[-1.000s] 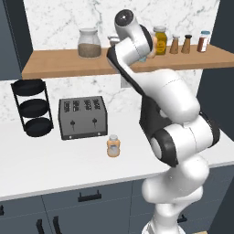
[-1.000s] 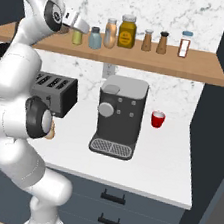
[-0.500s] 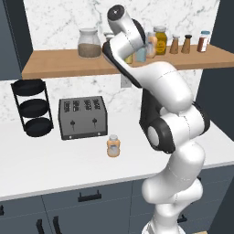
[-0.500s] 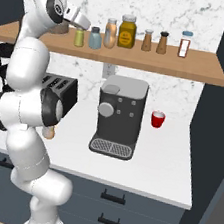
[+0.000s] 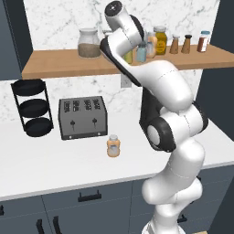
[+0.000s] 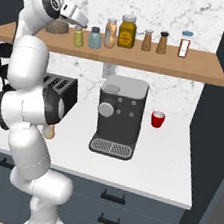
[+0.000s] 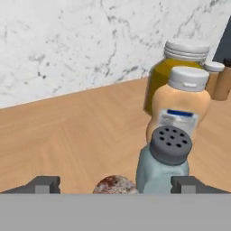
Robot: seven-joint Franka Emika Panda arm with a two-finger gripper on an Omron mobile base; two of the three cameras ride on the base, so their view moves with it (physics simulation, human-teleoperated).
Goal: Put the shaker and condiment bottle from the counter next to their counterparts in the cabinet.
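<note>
Light-brown wood forms the long open cabinet shelf [image 6: 141, 62], set against white marble wall, and the white arm reaches up to its left part. The gripper [image 6: 79, 21] hangs just above the small yellow-green cylindrical shaker with a speckled top [image 6: 79, 37], which stands upright on the board. In the hand view the two dark fingertips [image 7: 43, 184] sit far apart with the shaker's speckled top [image 7: 115, 184] low between them — the gripper is spread wide and grips nothing.

Just beside the yellow-green shaker stands the small pale blue shaker with a grey perforated cap [image 7: 163, 163]; whether the two touch I cannot tell. Next along the shelf comes the rounded orange bottle with a pale cap [image 7: 181, 108], then a taller amber jar with a white lid [image 6: 127, 32], two brown dark-topped shakers [image 6: 155, 41] and a red-labelled spice bottle [image 6: 184, 45]. A glass jar of brown contents [image 5: 89, 43] sits at the shelf's left, beyond the arm.

Down on the white desk [image 5: 55, 169], the squat orange translucent condiment bottle with a pale cap [image 5: 113, 146] stands upright — just in front of the dark grey four-slot toaster [image 5: 83, 117]. A black three-tier stand [image 5: 32, 106] is at the far left. A dark coffee machine [image 6: 117, 116] and a small red cup [image 6: 157, 119] sit further right on the desk.
</note>
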